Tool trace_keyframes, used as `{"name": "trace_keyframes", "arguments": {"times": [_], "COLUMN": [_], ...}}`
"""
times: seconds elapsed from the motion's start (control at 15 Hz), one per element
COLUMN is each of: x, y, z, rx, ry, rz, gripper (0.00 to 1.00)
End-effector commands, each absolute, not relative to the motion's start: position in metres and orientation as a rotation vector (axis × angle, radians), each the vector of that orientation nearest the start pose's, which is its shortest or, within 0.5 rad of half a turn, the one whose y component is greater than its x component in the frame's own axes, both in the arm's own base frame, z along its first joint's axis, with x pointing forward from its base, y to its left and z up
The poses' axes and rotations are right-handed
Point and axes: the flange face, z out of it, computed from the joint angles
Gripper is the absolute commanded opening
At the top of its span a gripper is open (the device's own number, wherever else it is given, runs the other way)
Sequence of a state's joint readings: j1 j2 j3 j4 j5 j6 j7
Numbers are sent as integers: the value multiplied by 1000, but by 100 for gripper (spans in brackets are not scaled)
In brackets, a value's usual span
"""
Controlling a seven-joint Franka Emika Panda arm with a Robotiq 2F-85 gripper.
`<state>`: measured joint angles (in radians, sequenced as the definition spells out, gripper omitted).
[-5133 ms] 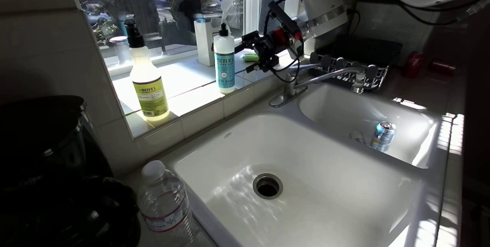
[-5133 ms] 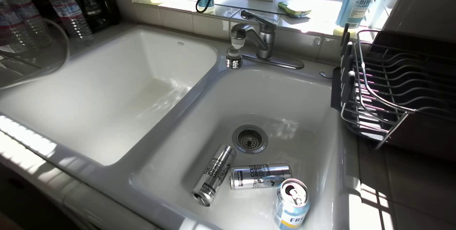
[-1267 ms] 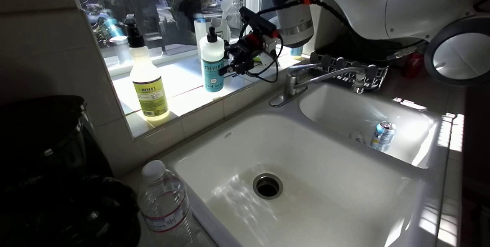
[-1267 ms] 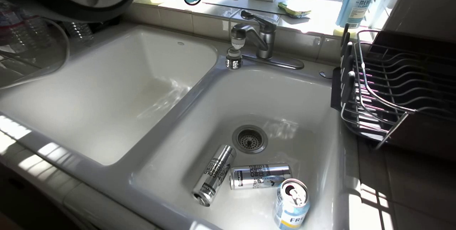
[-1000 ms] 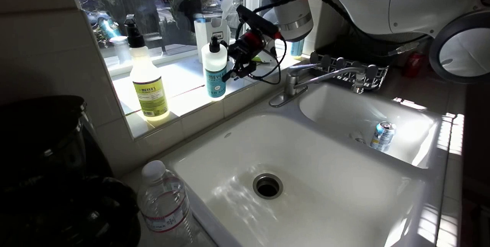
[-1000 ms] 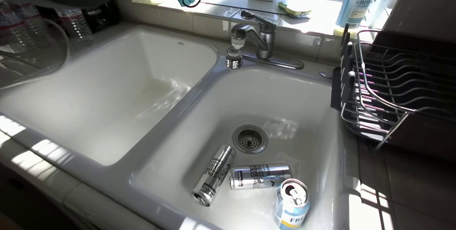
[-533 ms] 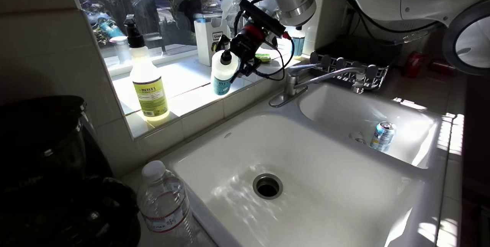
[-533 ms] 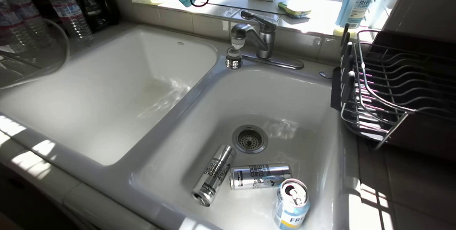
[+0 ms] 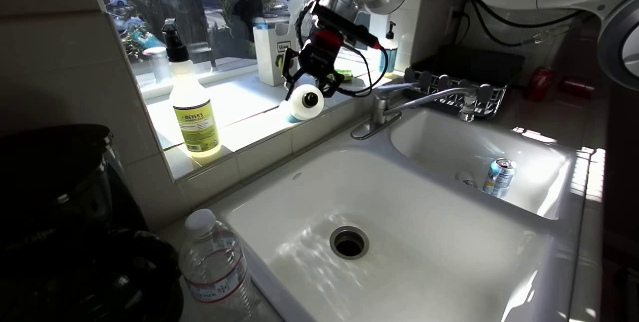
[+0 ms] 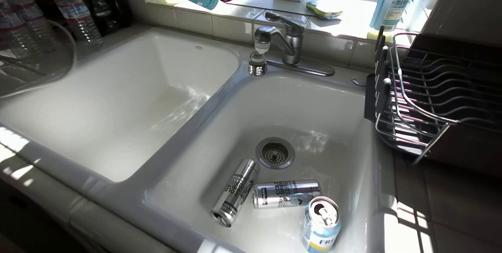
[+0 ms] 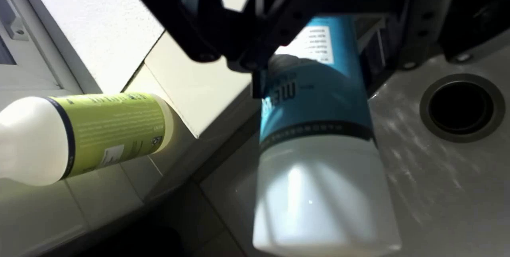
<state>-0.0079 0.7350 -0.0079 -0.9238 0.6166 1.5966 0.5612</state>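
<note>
One teal-labelled soap bottle (image 11: 322,205) carries most of the risk: it leans far off upright, left of the faucet (image 9: 381,110) in both exterior views, its black pump (image 9: 310,100) pointing almost straight at the lens in an exterior view. The gripper (image 11: 316,83) pinches it from both sides at the label — a narrow hold on a round, smooth-looking body, so I judge that it could roll or slip, above all if the liquid inside runs toward the pump (how full it is, I cannot tell). That tilt might also let the nozzle drip. Whether its base meets the windowsill (image 9: 244,130) left of the faucet is unclear; should it be touching, a downward push would likely twist it in the grip. Farther left of the faucet stands a yellow-green bottle (image 9: 197,125) on the windowsill, and a wide swing that way could topple it. If the hold failed, the larger basin (image 9: 439,262), in front of the faucet and to its left, would probably take the drop — with a bounce off the windowsill's edge as the messier outcome.
</note>
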Motion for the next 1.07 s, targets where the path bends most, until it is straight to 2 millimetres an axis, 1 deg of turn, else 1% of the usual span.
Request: {"name": "trace_keyframes", "arguments": {"times": [0.0,0.07,0.27,0.47,0.53,0.67,0.87,1.0], "x": [742,747,747,747,747,743,735,728], "y": [66,60,70,67,66,70,82,95], "z": [479,473,478,477,477,482,487,489], "rx": [-2593,-2519,-2564,-2571,-2573,-2613,-2715,-2803], "ry": [680,722,690,685,684,684,628,581], "rz": [129,207,151,150,149,152,167,166], "gripper": [32,57,57,57,32,32,32,32]}}
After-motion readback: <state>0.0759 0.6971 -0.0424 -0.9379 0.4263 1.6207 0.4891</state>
